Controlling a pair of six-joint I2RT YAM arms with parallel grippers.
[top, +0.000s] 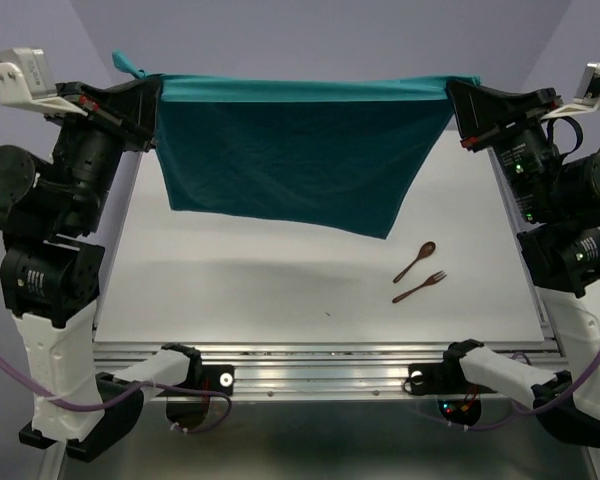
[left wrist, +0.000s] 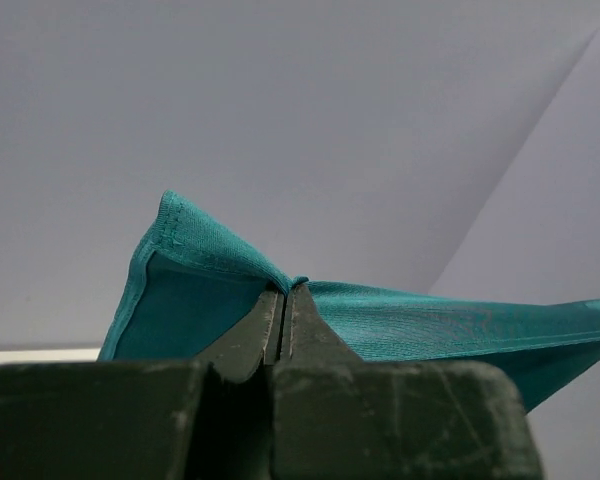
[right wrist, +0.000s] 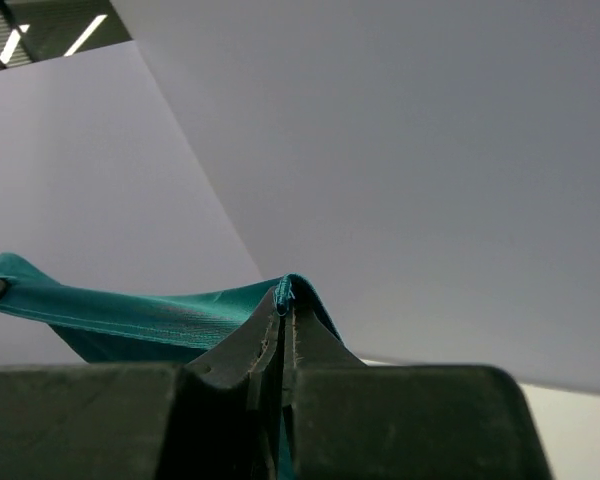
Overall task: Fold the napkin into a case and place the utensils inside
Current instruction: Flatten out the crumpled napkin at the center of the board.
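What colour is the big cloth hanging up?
The napkin is plain teal blue-green, no pattern. It shows best in the top external view.

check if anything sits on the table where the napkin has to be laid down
A spoon and fork are visible on the table in front of the hanging napkin. The spoon and fork lie to the right, just past its lowest corner, and might end up under the cloth. The table behind the cloth is hidden.
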